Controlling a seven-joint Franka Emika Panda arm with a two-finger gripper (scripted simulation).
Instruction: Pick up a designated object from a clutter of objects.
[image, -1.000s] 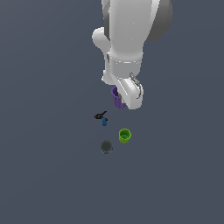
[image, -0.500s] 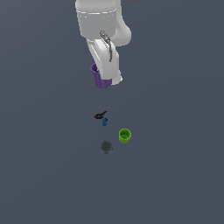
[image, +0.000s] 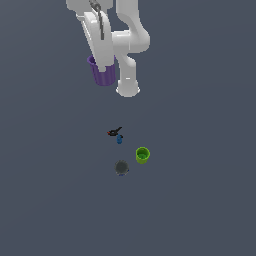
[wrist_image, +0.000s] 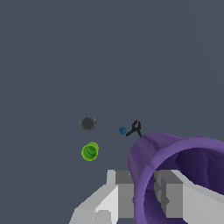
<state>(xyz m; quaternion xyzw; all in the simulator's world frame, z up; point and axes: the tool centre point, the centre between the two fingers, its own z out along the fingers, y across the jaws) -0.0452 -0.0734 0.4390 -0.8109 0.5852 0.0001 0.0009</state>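
purple cup (image: 103, 74) up in air at exterior view's left, well above worktop (image: 200, 200), jaws clamped across its wall near rim, one finger (wrist_image: 168, 197) inside. looks light, thin, ribbed plastic; taper could let it slip, so rim grip seems smart. middle: black clamp, tiny blue thing (image: 116, 134), dark grey round thing (image: 121, 167). right: lime-green cup (image: 142, 155), all on worktop.

Purple cup (image: 104, 74) is up in the air, ribbed and tapered, clamped at its rim. Below on the floor sit the green cup (image: 142, 155), grey round thing (image: 121, 168), black clamp and tiny blue thing (image: 116, 134), close together.
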